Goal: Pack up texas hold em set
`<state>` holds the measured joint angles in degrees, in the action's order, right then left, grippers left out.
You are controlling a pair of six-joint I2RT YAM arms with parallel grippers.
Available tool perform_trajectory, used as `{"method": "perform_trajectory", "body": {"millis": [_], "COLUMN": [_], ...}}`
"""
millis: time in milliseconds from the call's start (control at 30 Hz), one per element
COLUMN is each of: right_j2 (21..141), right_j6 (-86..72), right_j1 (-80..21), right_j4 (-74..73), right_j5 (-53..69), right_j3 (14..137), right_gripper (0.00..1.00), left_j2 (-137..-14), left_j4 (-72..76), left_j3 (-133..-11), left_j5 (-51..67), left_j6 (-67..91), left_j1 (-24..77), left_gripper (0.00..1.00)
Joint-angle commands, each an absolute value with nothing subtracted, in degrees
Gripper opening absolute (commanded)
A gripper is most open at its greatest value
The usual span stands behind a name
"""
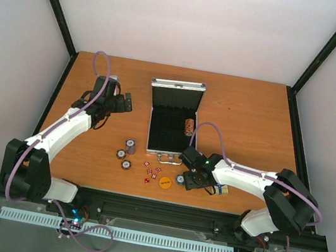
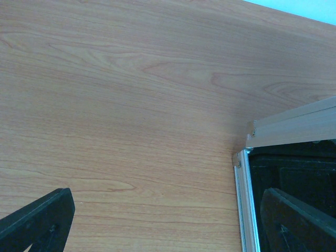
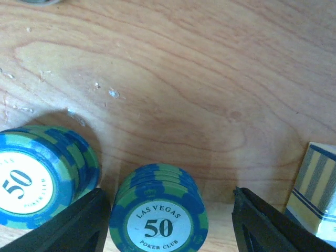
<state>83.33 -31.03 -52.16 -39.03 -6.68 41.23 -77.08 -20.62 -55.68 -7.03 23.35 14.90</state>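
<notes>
My left tool (image 2: 165, 210): wide, empty, beside the silver aluminium case (image 2: 242, 178) corner.
My right tool (image 3: 169, 194): half-wide, straddling a blue-green striped poker chip stack (image 3: 157, 223) on the wooden table (image 3: 199, 79).

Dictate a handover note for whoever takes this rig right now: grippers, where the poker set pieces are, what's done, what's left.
Left gripper: open, empty, at the open case's left edge.
Right gripper: open, straddling a blue 50 chip stack, not yet gripped.
Done: one chip stack in the case.
Left on the table: second blue stack, three greyish chip piles, red dice, orange disc, card deck; then shut the case.
</notes>
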Motion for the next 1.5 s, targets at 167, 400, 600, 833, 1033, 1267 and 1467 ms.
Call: {"method": "perform_trajectory", "body": {"millis": [167,400,600,833,1033,1267,1467], "right_j2": [84.63,86.47,88.77,88.11,88.22,88.67,88.43], "right_j6": [-31.26,-31.60,-32.27,-34.19,-35.03,-35.75,-36.50], "right_j1": [-53.53,-54.93,-55.90,-55.88,-55.90,-55.90,-55.90], "right_j4": [-41.36,-41.39,-41.78,-42.83,-43.06,-42.56,-42.43], "right_j5": [-6.18,-5.83,-6.52,-8.09,-9.07,-9.83,-10.17], "right_j3": [42.45,42.75,42.80,41.85,41.27,40.21,39.44], "right_gripper": [0.64,0.64,0.64,0.64,0.62,0.59,0.54], "left_j2": [-77.26,-77.52,-77.30,-77.25,-77.13,-76.98,-77.07], "left_j4": [-20.58,-20.54,-20.62,-20.60,-20.60,-20.70,-20.81], "left_j3": [-57.22,-57.13,-57.04,-56.89,-56.87,-56.80,-57.08], "left_j5": [-6.75,-6.68,-6.77,-6.71,-6.59,-6.60,-6.51], "left_j6": [23.38,23.47,23.49,23.55,23.62,23.60,23.60], "left_j1": [15.29,15.34,15.29,15.29,15.29,15.29,15.29], "left_gripper": [1.00,1.00,1.00,1.00,1.00,1.00,1.00]}}
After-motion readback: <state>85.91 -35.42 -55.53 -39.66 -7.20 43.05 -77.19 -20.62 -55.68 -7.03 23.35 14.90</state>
